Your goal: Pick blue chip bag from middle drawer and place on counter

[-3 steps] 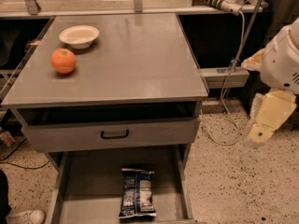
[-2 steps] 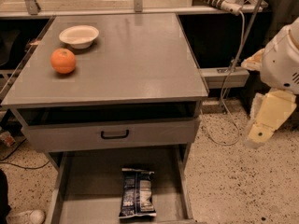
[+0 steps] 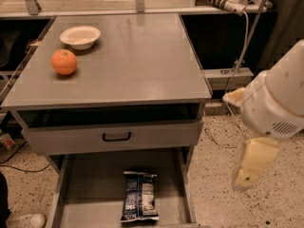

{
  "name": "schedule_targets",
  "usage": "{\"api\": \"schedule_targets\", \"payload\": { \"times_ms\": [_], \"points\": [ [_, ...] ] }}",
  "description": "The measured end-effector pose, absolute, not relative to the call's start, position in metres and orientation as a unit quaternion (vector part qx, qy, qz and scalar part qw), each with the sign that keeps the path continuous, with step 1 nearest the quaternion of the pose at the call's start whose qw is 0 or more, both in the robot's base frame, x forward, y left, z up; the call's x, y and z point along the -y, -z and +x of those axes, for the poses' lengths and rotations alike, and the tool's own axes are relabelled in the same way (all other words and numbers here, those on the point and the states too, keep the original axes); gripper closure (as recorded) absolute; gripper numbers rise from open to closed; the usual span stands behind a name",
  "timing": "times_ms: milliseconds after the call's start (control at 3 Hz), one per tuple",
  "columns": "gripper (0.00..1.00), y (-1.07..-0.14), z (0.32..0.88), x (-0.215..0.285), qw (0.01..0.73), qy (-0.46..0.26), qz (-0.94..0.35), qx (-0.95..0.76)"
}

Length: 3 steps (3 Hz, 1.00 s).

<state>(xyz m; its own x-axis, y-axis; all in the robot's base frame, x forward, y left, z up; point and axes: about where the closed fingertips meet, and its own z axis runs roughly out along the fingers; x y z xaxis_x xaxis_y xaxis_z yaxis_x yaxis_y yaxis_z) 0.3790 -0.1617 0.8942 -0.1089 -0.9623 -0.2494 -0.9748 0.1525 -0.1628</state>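
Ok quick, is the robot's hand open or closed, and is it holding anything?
Gripper: open; it hangs right of the cabinet, over the floor, away from the blue chip bag, which lies in the middle drawer.

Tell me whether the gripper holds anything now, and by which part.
Nothing is held. The gripper hangs over the floor, beside the open middle drawer; the blue chip bag lies in that drawer, apart from it.

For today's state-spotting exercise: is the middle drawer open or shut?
Open: middle drawer pulled out, blue chip bag lying on its floor. The gripper hangs to its right, outside.
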Motion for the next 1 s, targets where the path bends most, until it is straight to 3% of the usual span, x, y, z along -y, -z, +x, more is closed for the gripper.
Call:
{"api": "schedule_targets", "payload": {
  "times_ms": [333, 1000],
  "points": [
    [0.0, -0.84, 0.358, 0.134, 0.118, -0.05, -0.667, -0.734],
    [0.0, -0.824, 0.348, 0.132, 0.108, -0.058, -0.675, -0.728]
  ]
}}
